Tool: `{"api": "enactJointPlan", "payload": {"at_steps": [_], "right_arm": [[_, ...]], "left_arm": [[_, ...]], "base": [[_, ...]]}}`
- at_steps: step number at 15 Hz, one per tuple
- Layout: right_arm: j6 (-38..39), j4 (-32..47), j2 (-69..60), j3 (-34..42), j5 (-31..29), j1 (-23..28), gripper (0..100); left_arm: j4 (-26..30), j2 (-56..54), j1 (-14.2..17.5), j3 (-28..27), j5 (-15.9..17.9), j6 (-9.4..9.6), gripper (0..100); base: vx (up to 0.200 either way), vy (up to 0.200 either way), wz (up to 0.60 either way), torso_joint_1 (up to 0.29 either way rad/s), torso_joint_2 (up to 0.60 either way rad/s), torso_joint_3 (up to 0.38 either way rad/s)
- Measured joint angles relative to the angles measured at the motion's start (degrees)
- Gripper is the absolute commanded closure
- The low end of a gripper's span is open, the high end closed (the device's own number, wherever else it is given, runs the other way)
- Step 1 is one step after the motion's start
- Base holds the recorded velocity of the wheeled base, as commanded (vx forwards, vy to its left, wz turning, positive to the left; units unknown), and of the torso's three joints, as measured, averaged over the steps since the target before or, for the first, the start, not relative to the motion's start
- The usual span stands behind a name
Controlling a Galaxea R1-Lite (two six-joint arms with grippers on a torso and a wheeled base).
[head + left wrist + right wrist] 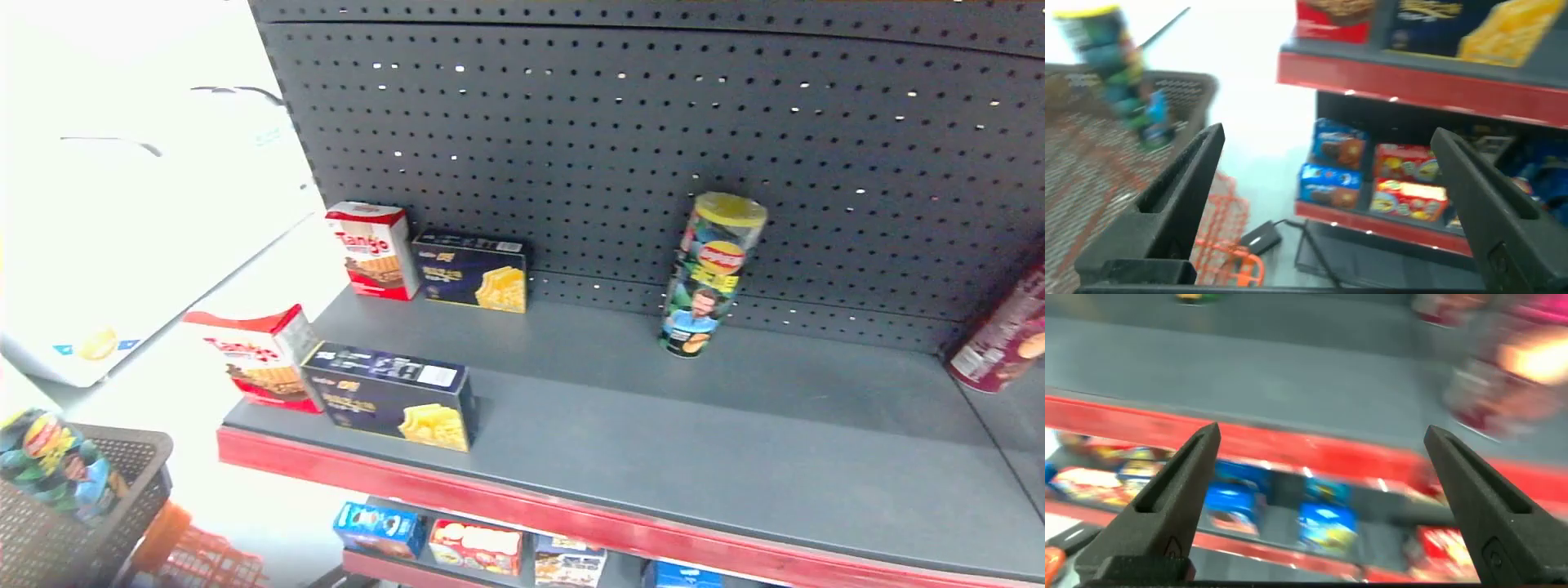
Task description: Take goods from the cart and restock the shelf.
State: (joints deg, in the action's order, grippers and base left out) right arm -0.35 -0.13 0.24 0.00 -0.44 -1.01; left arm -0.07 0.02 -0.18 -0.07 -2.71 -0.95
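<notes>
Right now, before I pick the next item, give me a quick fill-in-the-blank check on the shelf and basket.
The tall yellow-lidded crisp can stands ___ on the grey metal shelf.
The cardboard box beside each red-and-white wafer box is dark ___.
The brown mesh basket holds ___ similar can.
The left gripper and right gripper both have jaws ___.
Missing: upright; blue; one; open.

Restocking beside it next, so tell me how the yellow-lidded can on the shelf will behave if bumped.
The can is tall on a narrow base, so it probably tips easily. Being round, it would likely roll along the shelf once down. Its glossy wall may be slippery.
</notes>
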Motion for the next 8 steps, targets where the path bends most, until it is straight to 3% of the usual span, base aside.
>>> {"api": "enactJointPlan", "payload": {"at_steps": [2, 8], "right_arm": [[0.0, -0.02, 0.0, 0.0, 0.0, 0.0, 0], [-0.02, 0.04, 0.0, 0.0, -0.05, -0.15, 0]], "left_arm": [[-0.02, 0.0, 0.02, -0.02, 0.0, 0.0, 0], [-0.02, 0.0, 0.05, -0.02, 0.02, 0.0, 0]], "base": [[0.0, 0.0, 0.6, 0.005, 0.01, 0.002], [0.0, 0.0, 0.0, 0.0, 0.0, 0.0]]}}
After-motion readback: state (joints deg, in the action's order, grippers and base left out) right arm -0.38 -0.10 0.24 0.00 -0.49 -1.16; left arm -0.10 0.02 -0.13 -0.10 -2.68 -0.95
